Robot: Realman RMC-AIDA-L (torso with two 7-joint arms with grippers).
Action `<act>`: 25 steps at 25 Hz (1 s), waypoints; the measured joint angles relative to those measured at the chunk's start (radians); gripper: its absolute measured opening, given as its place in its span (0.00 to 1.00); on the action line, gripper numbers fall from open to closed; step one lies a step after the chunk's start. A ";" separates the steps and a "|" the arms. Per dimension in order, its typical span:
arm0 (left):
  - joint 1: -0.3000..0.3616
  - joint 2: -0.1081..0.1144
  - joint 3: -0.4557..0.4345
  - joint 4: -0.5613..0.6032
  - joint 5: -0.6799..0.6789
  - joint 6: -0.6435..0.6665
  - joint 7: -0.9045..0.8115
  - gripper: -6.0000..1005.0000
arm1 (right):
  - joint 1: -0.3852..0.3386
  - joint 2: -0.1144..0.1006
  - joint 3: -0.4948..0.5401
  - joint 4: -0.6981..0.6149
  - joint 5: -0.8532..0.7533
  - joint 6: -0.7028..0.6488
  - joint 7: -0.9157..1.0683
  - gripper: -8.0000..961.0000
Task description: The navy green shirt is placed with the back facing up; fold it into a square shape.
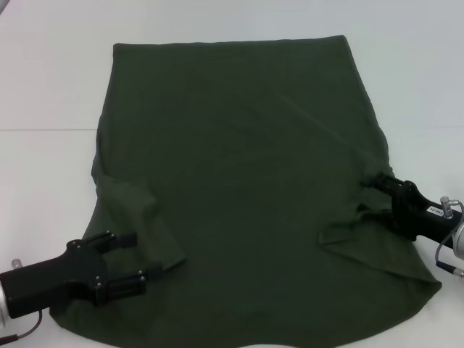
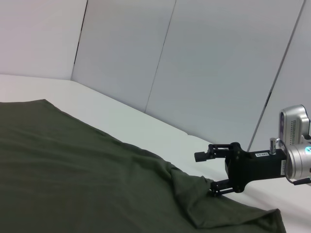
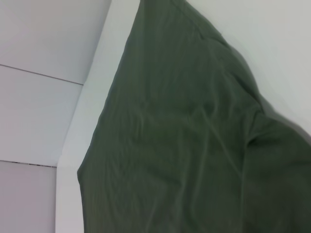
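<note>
The navy green shirt [image 1: 239,188] lies flat on the white table [image 1: 43,80], with both short sleeves folded inward onto the body. My left gripper [image 1: 139,259] is open at the shirt's near left edge, its fingers above the folded left sleeve. My right gripper [image 1: 367,196] is open at the shirt's right edge, by the folded right sleeve. The left wrist view shows the right gripper [image 2: 208,173] open, its lower finger [image 2: 219,187] against a raised fold of the shirt [image 2: 73,160]. The right wrist view shows the shirt, the table and the wall panels.
White table [image 3: 272,43] surrounds the shirt on the left, right and far sides. Pale wall panels [image 2: 194,63] stand behind the table's far edge. A table seam [image 1: 43,130] runs on the left.
</note>
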 joint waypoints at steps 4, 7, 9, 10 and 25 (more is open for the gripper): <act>0.001 0.000 0.000 0.000 -0.001 0.000 0.000 0.87 | 0.015 0.000 -0.003 -0.001 0.016 0.006 -0.009 0.86; 0.002 0.000 0.000 0.000 -0.001 0.000 0.000 0.87 | 0.032 0.000 -0.009 0.001 0.024 0.009 -0.018 0.86; 0.003 0.000 0.000 0.000 -0.001 0.000 0.000 0.87 | 0.046 0.000 -0.009 0.004 0.024 0.014 -0.028 0.86; 0.004 0.000 0.000 0.000 -0.002 0.000 0.000 0.87 | 0.055 0.000 -0.009 0.005 0.024 0.018 -0.036 0.86; 0.013 -0.002 -0.011 0.000 -0.005 0.001 -0.002 0.87 | 0.192 0.008 -0.065 0.037 0.022 0.081 -0.213 0.86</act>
